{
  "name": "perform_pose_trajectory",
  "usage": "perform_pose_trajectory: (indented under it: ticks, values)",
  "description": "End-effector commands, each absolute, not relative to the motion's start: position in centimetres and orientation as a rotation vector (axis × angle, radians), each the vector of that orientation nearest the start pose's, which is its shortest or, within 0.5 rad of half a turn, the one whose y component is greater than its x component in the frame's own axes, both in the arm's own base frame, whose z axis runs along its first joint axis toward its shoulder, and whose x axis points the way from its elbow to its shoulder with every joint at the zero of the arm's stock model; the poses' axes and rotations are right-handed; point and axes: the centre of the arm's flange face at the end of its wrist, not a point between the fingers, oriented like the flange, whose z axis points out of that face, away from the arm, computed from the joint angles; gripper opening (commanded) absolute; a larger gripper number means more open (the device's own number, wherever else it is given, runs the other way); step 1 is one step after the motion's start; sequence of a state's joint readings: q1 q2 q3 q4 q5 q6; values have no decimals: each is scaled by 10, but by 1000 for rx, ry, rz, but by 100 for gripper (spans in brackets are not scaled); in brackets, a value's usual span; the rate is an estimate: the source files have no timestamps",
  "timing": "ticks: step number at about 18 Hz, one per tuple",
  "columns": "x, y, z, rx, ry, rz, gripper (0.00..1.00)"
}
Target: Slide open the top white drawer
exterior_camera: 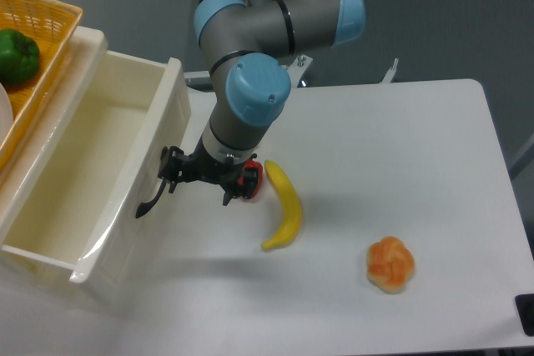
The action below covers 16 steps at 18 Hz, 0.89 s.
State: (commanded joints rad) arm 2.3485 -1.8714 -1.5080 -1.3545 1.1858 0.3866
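Observation:
The top white drawer [100, 156] stands pulled far out of the cabinet at the left, its deep box empty. Its curved black handle [148, 203] shows on the front panel facing the table. My gripper [198, 179] hangs just right of the drawer front, level with the handle's upper end. Its jaws are spread and hold nothing; the left finger [171, 162] is close to the handle, and I cannot tell whether they touch. The lower drawer is hidden under the open one.
A small red object [251, 179] sits right behind the gripper, partly hidden. A banana [286, 213] lies beside it and an orange bun-like item [390, 264] lies further right. A wicker basket [42, 22] with a green pepper [17, 56] sits on the cabinet.

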Motion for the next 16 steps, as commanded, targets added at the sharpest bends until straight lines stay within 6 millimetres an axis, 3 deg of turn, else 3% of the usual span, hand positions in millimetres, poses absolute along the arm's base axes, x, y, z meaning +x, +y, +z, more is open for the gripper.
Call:
perform_pose_trajectory:
  ticks: [3,9,16]
  values:
    - [-324,543,385,-2833,-551,-456,100]
    - [-381,503,379,-2896,-271,-309,100]
    - [-438,475,346,-3047,121,-74,100]
